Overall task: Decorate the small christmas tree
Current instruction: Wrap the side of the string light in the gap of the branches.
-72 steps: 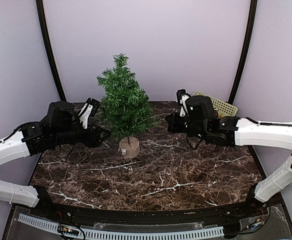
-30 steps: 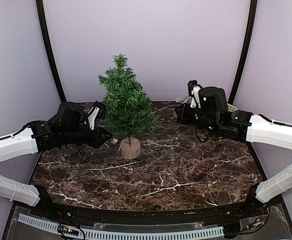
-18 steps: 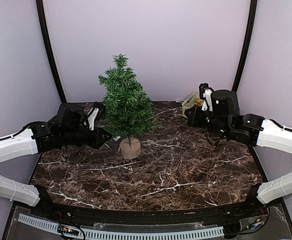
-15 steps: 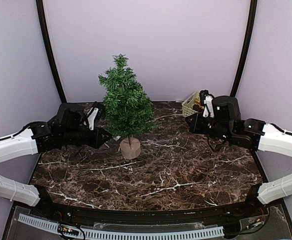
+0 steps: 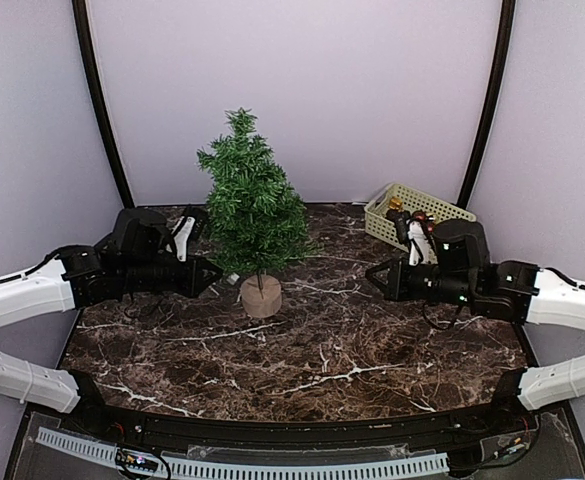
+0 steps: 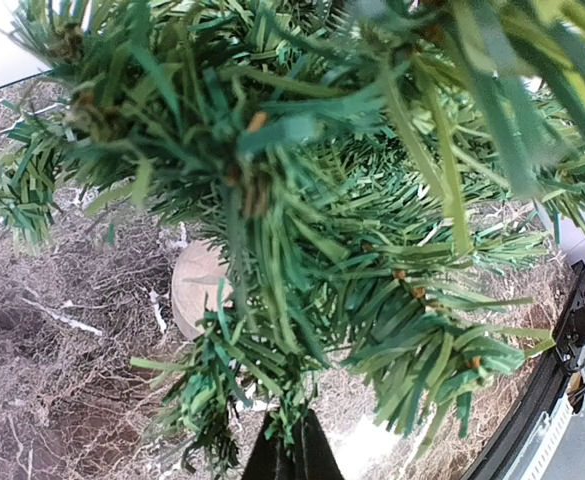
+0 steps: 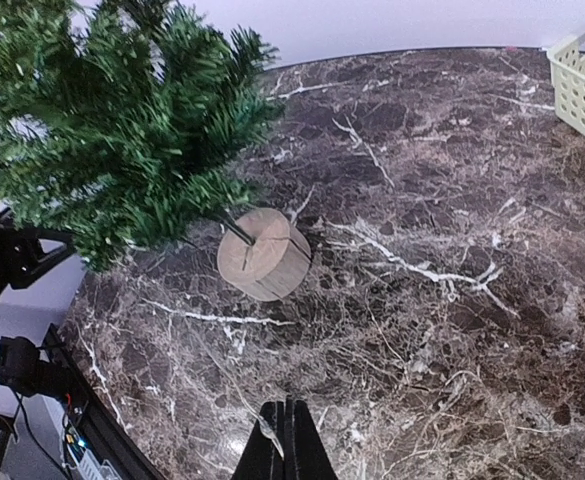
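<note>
The small christmas tree (image 5: 252, 205) stands upright at the table's middle on its round wooden stump (image 5: 260, 296). My left gripper (image 5: 210, 272) sits low at the tree's left side. In the left wrist view this gripper (image 6: 292, 452) is shut, with needles of a low branch (image 6: 272, 390) hanging over its tips; a pinch cannot be told. My right gripper (image 5: 374, 277) hovers right of the stump, pointing at it. In the right wrist view it (image 7: 285, 440) is shut, and a thin pale strand (image 7: 269, 427) shows pinched at the tips. That view also has the tree (image 7: 112, 120) and stump (image 7: 264, 254).
A pale yellow slotted basket (image 5: 442, 212) with small ornaments (image 5: 396, 207) inside stands at the back right, its corner (image 7: 584, 80) in the right wrist view. Dark marble tabletop (image 5: 312, 350) lies in front of the tree. Black frame posts rise at both back corners.
My right arm has drawn back from the basket toward the near right and dropped lower, uncovering the basket. The left arm and the tree have hardly moved.
</note>
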